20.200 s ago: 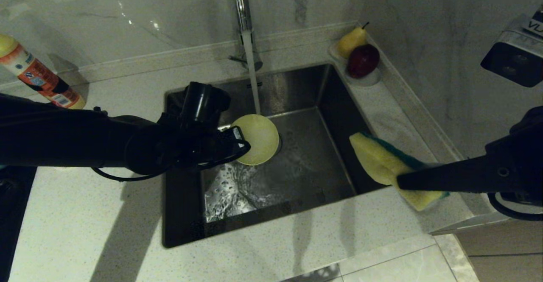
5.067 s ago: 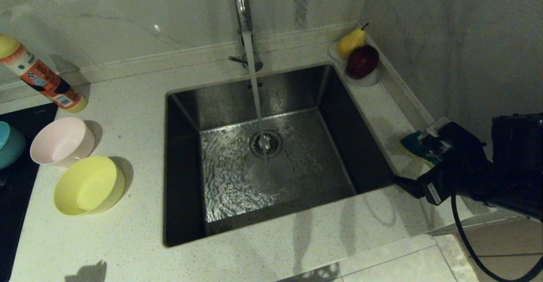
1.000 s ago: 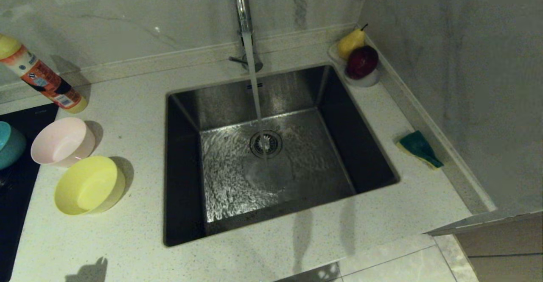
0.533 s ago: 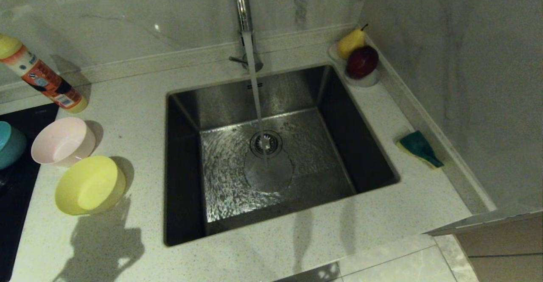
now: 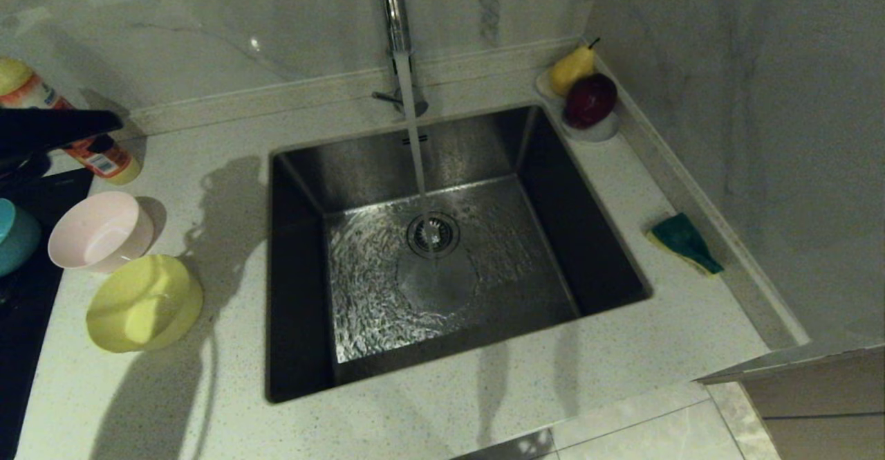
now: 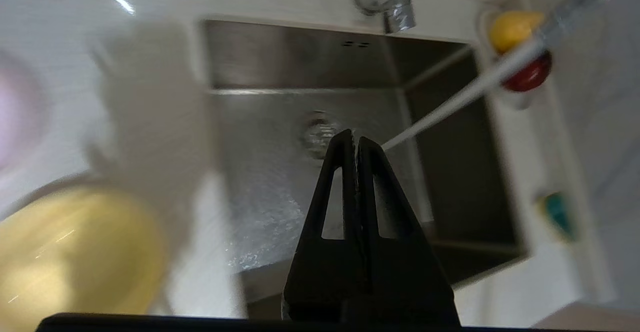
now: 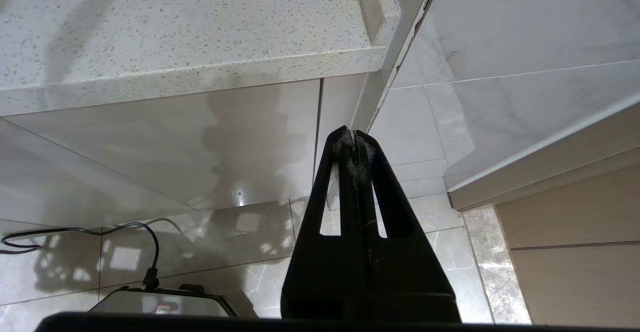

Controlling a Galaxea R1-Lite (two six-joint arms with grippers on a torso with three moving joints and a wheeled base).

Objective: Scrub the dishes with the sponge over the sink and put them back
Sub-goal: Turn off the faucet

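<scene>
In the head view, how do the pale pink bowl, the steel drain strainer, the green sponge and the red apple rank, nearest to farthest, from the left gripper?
From the left gripper, at the far left edge and shut:
1. Pale pink plastic bowl, just below it on the left counter.
2. Round steel drain strainer, centre of the sink.
3. Dark red apple, back right corner.
4. Green sponge, right counter.

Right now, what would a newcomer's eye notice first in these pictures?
The running water falling onto the drain of the steel sink. Next, the yellow bowl and pink bowl on the counter left of it, and the sponge on the right.
</scene>
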